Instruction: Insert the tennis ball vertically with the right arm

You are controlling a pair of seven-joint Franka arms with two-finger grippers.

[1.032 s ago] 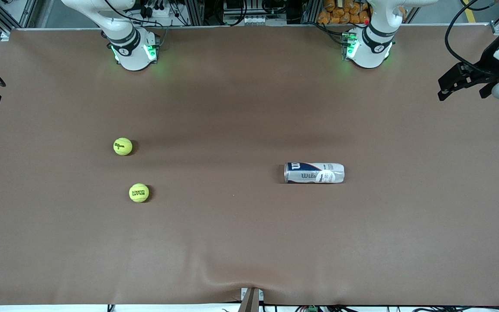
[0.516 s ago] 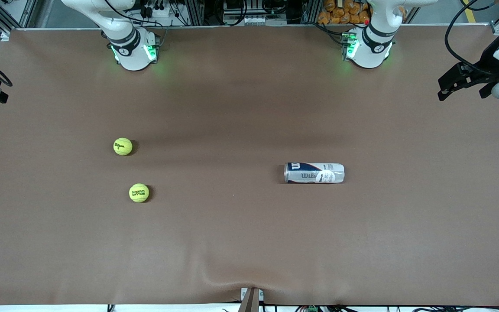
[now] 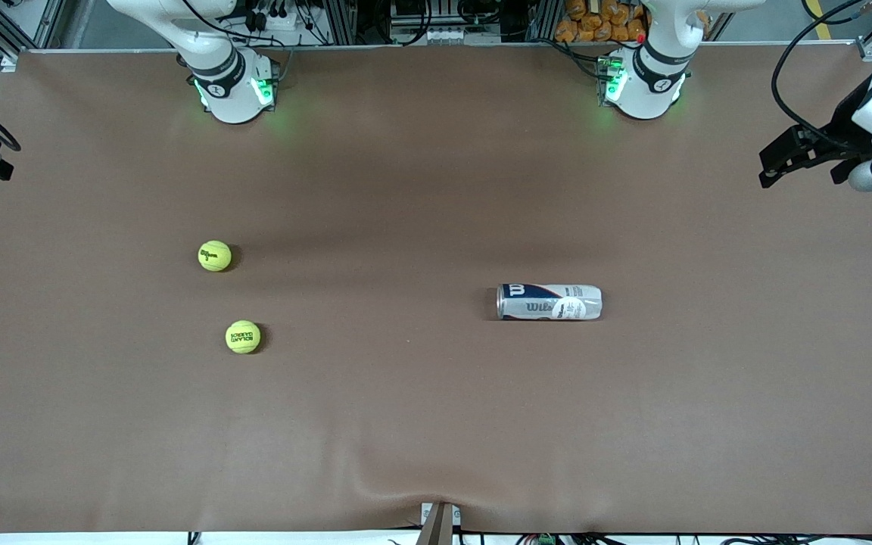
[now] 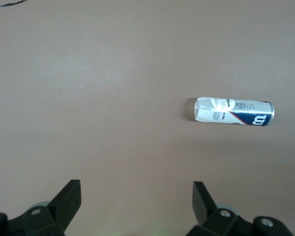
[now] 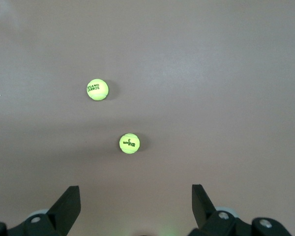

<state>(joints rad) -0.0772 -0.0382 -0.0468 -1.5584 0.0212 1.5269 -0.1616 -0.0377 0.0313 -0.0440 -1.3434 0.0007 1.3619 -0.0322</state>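
Plainly, the tennis ball (image 5: 129,143) looks light, fuzzy and springy, best pinched across its middle by the right gripper (image 5: 136,206), jaws wide.

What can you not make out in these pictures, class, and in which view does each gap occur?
- Tennis ball can, front view and left wrist view: lying on its side; whether its end is open is too small to tell.
- Right claw, front view: cut off by the picture's edge.
- Left claw, left wrist view: only two open fingertips show; the rest is cut off.
- Ball nearer the bases, front view: lettering too small.
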